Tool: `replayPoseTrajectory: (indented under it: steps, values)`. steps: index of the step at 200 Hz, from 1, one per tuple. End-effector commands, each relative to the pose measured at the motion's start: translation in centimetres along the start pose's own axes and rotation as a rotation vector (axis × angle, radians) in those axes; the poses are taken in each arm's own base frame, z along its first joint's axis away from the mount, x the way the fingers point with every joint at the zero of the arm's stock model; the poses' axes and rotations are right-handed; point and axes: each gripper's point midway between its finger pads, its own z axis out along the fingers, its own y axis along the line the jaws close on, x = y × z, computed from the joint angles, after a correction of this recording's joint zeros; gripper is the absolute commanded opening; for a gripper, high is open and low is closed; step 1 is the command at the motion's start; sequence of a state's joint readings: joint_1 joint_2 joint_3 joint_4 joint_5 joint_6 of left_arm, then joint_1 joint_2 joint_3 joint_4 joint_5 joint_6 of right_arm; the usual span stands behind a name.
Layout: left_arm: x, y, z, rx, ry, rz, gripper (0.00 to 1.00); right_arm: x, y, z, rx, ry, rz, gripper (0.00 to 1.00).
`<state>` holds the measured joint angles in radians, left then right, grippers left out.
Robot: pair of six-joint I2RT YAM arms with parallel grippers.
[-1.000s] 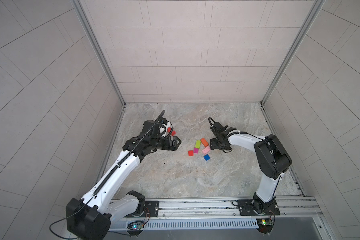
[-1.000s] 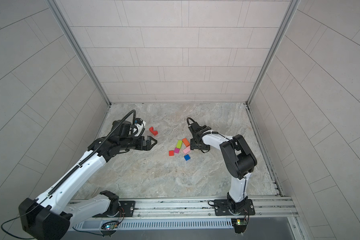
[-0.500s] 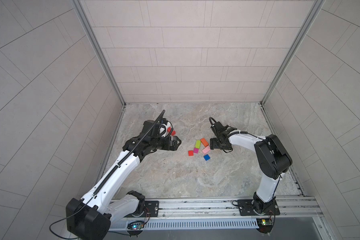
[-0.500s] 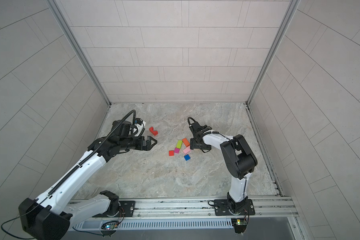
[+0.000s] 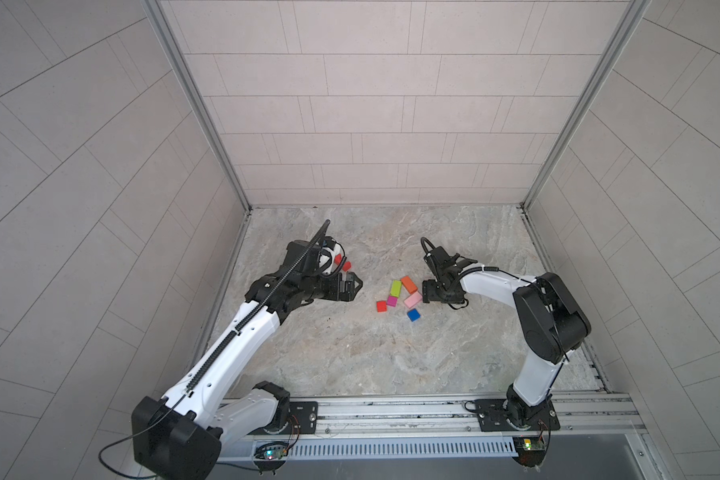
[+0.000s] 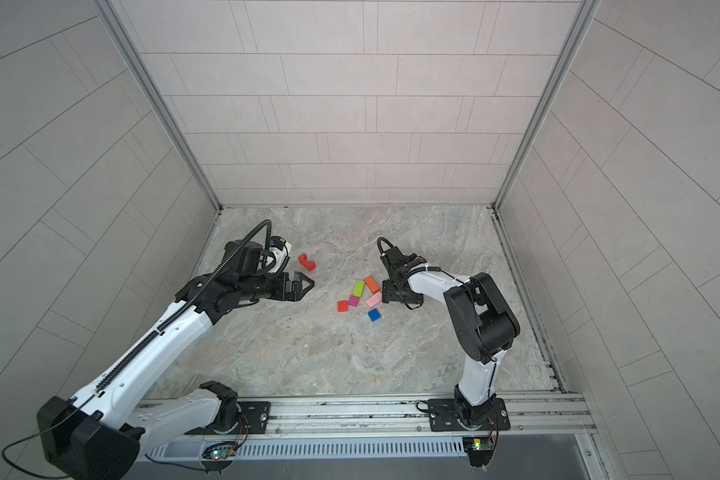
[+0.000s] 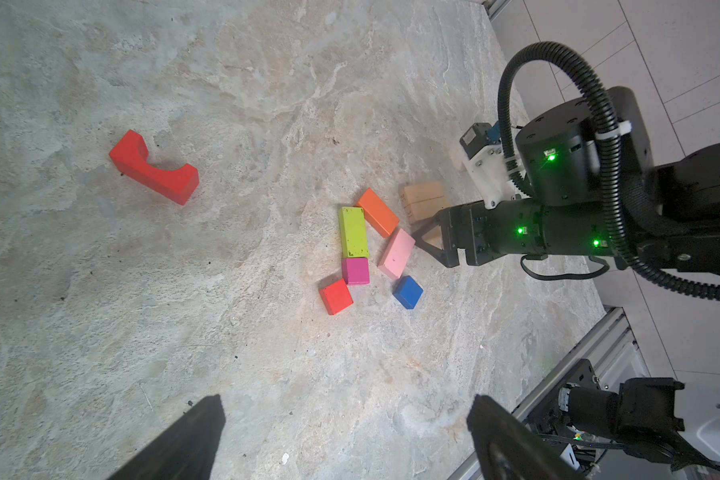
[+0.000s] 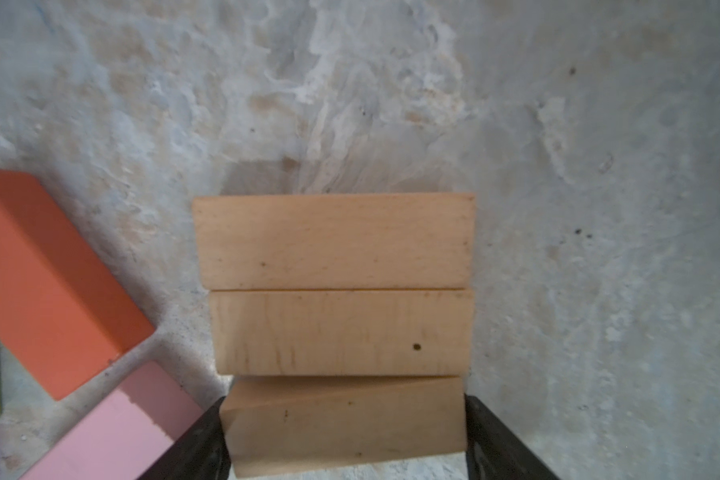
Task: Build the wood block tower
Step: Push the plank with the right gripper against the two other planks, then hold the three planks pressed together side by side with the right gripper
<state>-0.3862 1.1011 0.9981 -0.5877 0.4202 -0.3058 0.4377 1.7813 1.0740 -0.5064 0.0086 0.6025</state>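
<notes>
Now the right fingers (image 8: 192,449) bracket both ends of the nearest tan bar (image 8: 341,424), its long axis running finger to finger; whether they pinch it I cannot tell. It lies beside two more tan bars (image 8: 337,332), just right of the coloured blocks (image 5: 396,288) mid-frame in a top view.

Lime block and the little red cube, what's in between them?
The magenta cube sits between the lime block and the little red cube, against the lime block's end. The left wrist view shows it.
</notes>
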Motion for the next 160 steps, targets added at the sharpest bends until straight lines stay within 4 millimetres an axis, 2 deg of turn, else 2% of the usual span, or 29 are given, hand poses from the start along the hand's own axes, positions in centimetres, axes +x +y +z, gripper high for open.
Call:
replayPoseTrajectory:
  steps: [1, 58, 106, 160]
  values:
    - [-0.29, -0.12, -0.4, 0.008, -0.025, 0.017, 0.98, 1.42, -0.78, -0.31, 0.028, 0.039, -0.024, 0.83]
    - [-0.28, -0.18, -0.34, 0.012, -0.024, 0.017, 0.99, 1.21, -0.68, -0.56, 0.027, 0.031, -0.014, 0.76]
    - [-0.27, -0.18, -0.41, 0.012, -0.025, 0.018, 0.99, 1.03, -0.23, -0.4, 0.009, 0.026, 0.03, 0.74]
    - [-0.29, -0.08, -0.53, 0.006, -0.028, 0.019, 0.98, 1.38, -0.27, -1.07, 0.015, 0.048, -0.037, 0.93]
